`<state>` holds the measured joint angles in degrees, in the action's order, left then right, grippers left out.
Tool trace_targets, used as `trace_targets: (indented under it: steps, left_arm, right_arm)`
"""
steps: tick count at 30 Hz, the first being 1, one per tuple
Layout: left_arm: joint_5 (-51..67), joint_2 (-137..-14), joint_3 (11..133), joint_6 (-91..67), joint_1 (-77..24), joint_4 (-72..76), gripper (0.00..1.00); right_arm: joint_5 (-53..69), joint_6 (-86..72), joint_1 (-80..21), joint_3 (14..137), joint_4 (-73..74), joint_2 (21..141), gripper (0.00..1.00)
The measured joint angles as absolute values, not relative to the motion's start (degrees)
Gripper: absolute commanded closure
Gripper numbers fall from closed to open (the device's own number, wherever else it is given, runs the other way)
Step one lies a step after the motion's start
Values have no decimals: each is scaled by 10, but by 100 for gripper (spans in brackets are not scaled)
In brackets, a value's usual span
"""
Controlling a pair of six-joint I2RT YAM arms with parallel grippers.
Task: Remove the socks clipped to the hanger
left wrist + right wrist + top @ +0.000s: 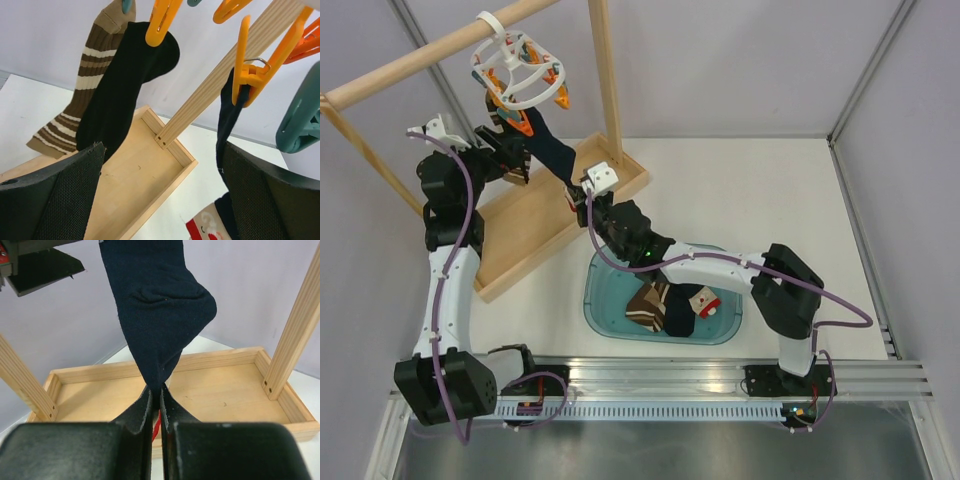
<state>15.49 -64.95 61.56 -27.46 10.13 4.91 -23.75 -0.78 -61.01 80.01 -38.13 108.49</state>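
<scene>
Overhead, white ring hanger (520, 72) hangs from wooden pole (410, 62), upper left of frame. Right claw (156, 392) clenched partway down a navy sock (155, 305); the sock stretches up to an orange clip (250, 75) pinching its top edge. Left claw (160, 150) spread wide, holding nothing, just under the clips. Two more socks clipped, upper left of left wrist view: brown striped sock (82, 95), with black sock (125, 85) overlapping it. Teal basin (603, 300) on the surface (770, 190), lower centre, holds a folded striped sock (648, 300) and a red-white patched sock (705, 300). Wooden tray base (225, 390) lies beneath the navy sock.
</scene>
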Motion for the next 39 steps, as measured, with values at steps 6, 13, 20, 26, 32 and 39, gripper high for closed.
trace_targets:
  steps: [6, 13, 20, 26, 32, 39]
  left_arm:
    - [154, -661, 621, -284, 101, 82, 0]
    - [168, -668, 621, -315, 101, 137, 0]
    - [175, -688, 631, -332, 101, 170, 0]
    - [182, -691, 633, -345, 101, 202, 0]
    - [196, -721, 654, -369, 100, 244, 0]
    - [201, -746, 673, -380, 95, 254, 1]
  right_arm:
    - [-232, -14, -610, 797, -381, 1073, 99]
    - [-228, -17, -611, 797, -381, 1069, 99]
    - [-227, -18, -614, 790, -376, 1067, 99]
    - [-227, -18, -615, 790, -371, 1065, 99]
    - [-227, -18, -617, 784, -367, 1064, 99]
    - [-226, -18, -617, 781, -363, 1063, 99]
